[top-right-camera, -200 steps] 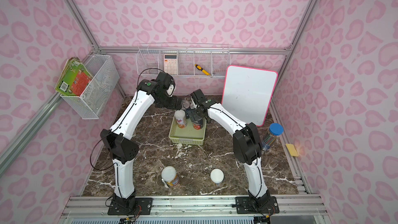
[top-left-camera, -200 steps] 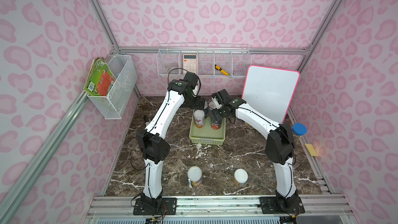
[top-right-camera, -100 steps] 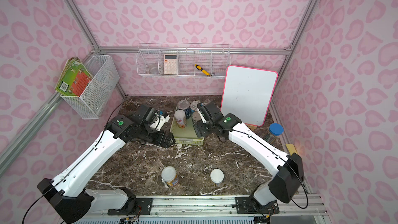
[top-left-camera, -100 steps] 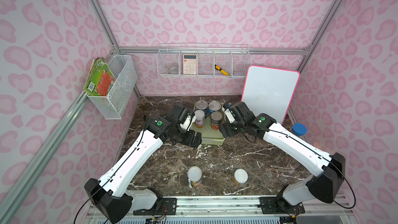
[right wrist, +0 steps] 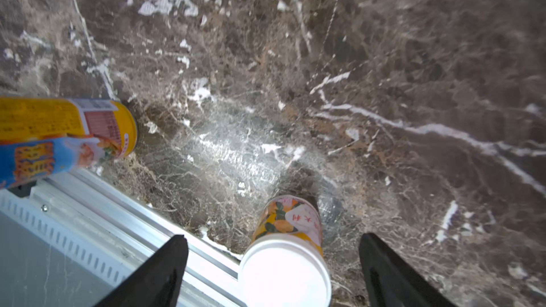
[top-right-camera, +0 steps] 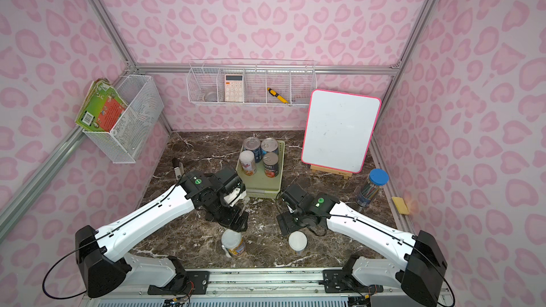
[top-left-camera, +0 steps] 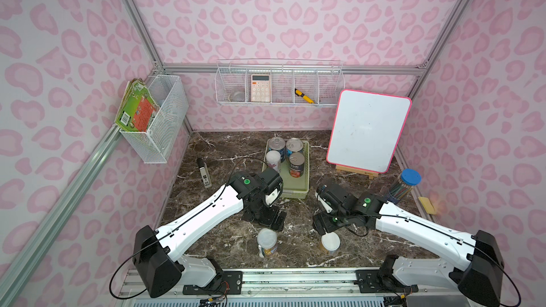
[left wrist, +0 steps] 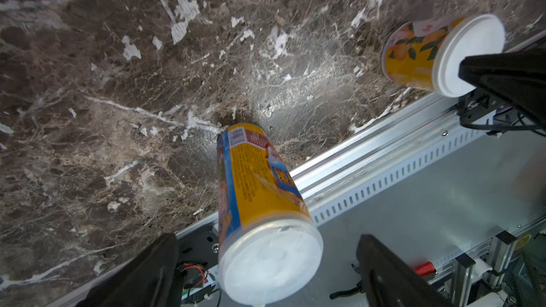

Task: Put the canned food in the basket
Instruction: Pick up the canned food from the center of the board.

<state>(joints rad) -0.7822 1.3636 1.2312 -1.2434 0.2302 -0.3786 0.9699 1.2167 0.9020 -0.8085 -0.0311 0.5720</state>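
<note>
Both arms had swung back from the basket to the last two cans.

The yellow-and-blue can and the orange-fruit can, both white-lidded, stood upright and apart on the marble tabletop near the front rail. The left gripper hung over the first and the right gripper over the second, jaws spread wide and holding nothing. Four cans already stood at the far end of the green basket, so I reckoned two pickups remained.
</note>
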